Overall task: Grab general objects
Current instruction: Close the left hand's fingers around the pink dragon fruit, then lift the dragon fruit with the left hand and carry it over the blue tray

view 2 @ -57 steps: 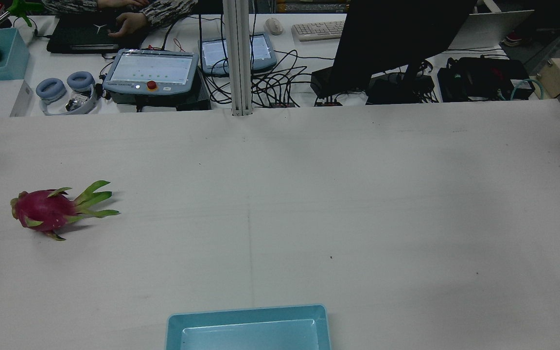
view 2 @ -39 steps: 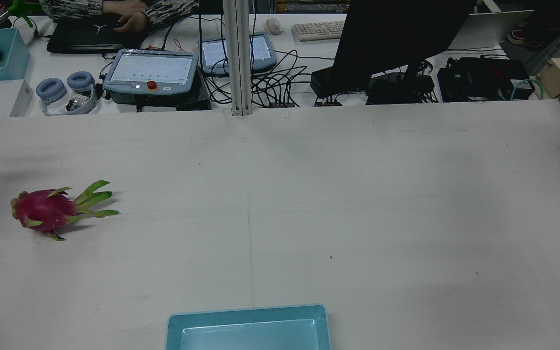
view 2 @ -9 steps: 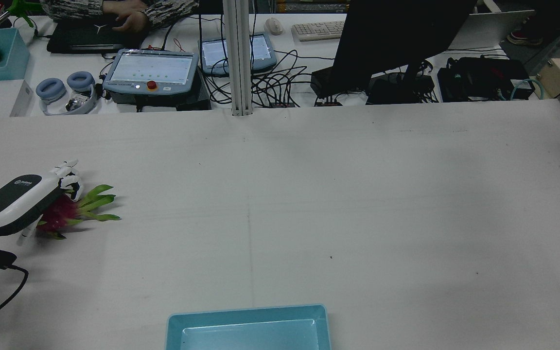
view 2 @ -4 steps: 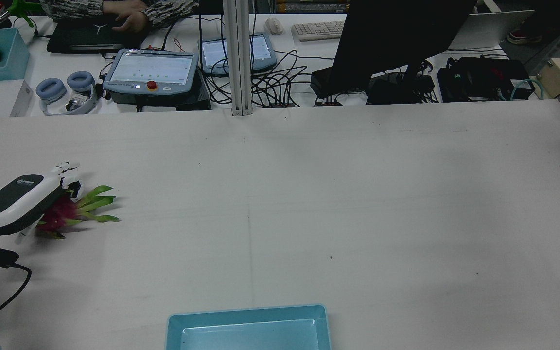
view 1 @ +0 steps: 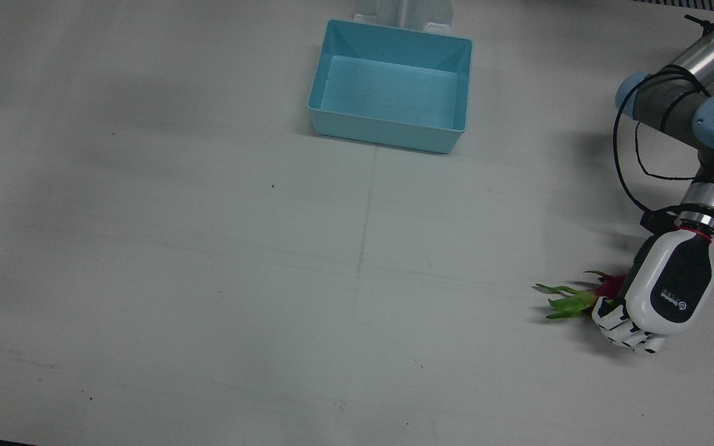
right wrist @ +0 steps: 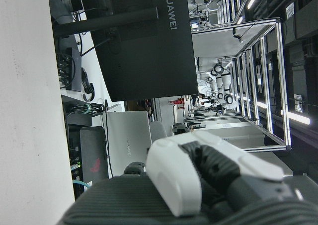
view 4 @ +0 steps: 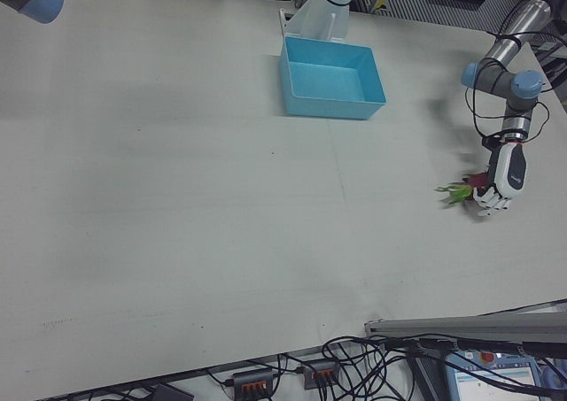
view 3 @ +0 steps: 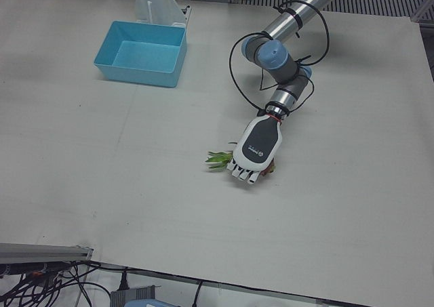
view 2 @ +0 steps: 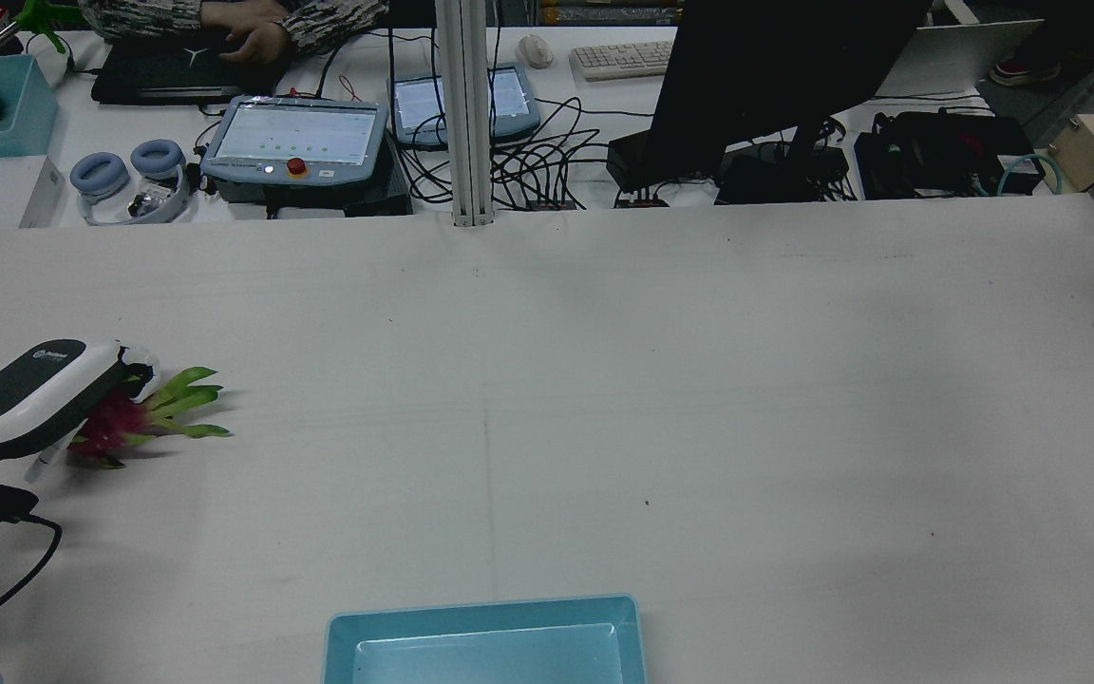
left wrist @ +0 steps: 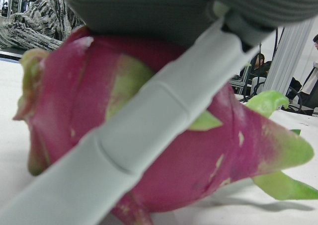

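Note:
A pink dragon fruit [view 1: 606,285] with green leaves lies on the white table at the robot's left side. It also shows in the rear view [view 2: 108,425] and fills the left hand view [left wrist: 69,101]. My left hand [view 1: 661,291] lies over it, palm down, with its fingers [view 1: 626,331] curled around the fruit's far side. One finger [left wrist: 149,130] lies across the fruit. The fruit rests on the table. My right hand [right wrist: 198,180] shows only in its own view, off the table area, with nothing in it.
A light blue bin [view 1: 388,133] stands at the table's middle on the robot's side, also seen in the rear view [view 2: 480,613]. Beyond the table's far edge are teach pendants [view 2: 295,142], cables and a black monitor [view 2: 765,85].
My left hand came in over the dragon fruit and lowered onto it. In the last second its fingers curled from spread to closed around the fruit, and the fruit shifted slightly.

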Robot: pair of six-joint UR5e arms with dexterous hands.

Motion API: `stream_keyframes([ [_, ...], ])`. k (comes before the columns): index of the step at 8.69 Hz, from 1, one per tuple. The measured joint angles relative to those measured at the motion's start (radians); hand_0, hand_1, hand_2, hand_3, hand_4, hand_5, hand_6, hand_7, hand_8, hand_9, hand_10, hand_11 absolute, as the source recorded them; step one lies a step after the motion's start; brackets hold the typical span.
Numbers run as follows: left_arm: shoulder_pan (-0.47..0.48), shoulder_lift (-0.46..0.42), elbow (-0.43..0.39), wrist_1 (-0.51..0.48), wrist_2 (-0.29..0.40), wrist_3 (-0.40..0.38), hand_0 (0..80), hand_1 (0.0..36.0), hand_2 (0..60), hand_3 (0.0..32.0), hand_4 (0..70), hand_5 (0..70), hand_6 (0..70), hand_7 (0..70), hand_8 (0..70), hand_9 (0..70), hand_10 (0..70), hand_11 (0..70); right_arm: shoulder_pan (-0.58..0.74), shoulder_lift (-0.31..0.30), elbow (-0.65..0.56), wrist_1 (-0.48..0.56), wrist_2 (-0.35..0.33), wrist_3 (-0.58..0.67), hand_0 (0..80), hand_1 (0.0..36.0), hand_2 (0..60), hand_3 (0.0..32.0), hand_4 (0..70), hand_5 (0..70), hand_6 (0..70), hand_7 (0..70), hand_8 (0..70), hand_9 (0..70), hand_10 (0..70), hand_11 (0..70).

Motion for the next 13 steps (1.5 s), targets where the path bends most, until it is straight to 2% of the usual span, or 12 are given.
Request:
stream_keyframes([
  [1,0.0,0.0,-0.003,-0.002,-0.005,-0.001,80.0,36.0,60.0,0.0,53.7,70.0,70.0,70.0,70.0,70.0,70.0,70.0,0.0,0.0,0.0,0.0,0.0,0.0,0.0,0.0,0.0,0.0,0.0,0.0,0.0,0.0,0.0,0.0,0.0,0.0],
  [3,-0.001,0.002,-0.012,-0.002,-0.024,-0.003,80.0,36.0,60.0,0.0,37.6,70.0,70.0,70.0,70.0,70.0,70.0,70.0,0.0,0.0,0.0,0.0,0.0,0.0,0.0,0.0,0.0,0.0,0.0,0.0,0.0,0.0,0.0,0.0,0.0,0.0],
  [5,-0.004,0.006,-0.033,-0.001,-0.024,-0.015,80.0,36.0,60.0,0.0,40.6,70.0,70.0,70.0,70.0,70.0,70.0,70.0,0.0,0.0,0.0,0.0,0.0,0.0,0.0,0.0,0.0,0.0,0.0,0.0,0.0,0.0,0.0,0.0,0.0,0.0],
  [6,-0.006,0.009,-0.054,0.0,-0.013,-0.04,80.0,36.0,60.0,0.0,45.8,70.0,70.0,70.0,70.0,70.0,70.0,70.0,0.0,0.0,0.0,0.0,0.0,0.0,0.0,0.0,0.0,0.0,0.0,0.0,0.0,0.0,0.0,0.0,0.0,0.0],
  [7,-0.008,0.012,-0.081,0.001,0.014,-0.081,80.0,36.0,60.0,0.0,55.0,70.0,70.0,70.0,70.0,70.0,70.0,70.0,0.0,0.0,0.0,0.0,0.001,0.0,0.0,0.0,0.0,0.0,0.0,0.0,0.0,0.0,0.0,0.0,0.0,0.0],
  [10,-0.017,0.008,-0.218,0.041,0.19,-0.18,80.0,36.0,60.0,0.0,70.0,70.0,70.0,70.0,70.0,70.0,70.0,70.0,0.0,0.0,0.0,0.0,0.0,0.0,0.0,0.0,0.0,0.0,0.0,0.0,0.0,0.0,0.0,0.0,0.0,0.0],
  [11,-0.017,0.004,-0.244,0.05,0.245,-0.246,80.0,36.0,60.0,0.0,70.0,70.0,70.0,70.0,70.0,70.0,70.0,70.0,0.0,0.0,0.0,0.0,0.0,0.0,0.0,0.0,0.0,0.0,0.0,0.0,0.0,0.0,0.0,0.0,0.0,0.0],
  [13,-0.022,0.001,-0.264,0.019,0.37,-0.428,80.0,36.0,60.0,0.0,70.0,70.0,70.0,70.0,70.0,70.0,70.0,70.0,0.0,0.0,0.0,0.0,0.0,0.0,0.0,0.0,0.0,0.0,0.0,0.0,0.0,0.0,0.0,0.0,0.0,0.0],
])
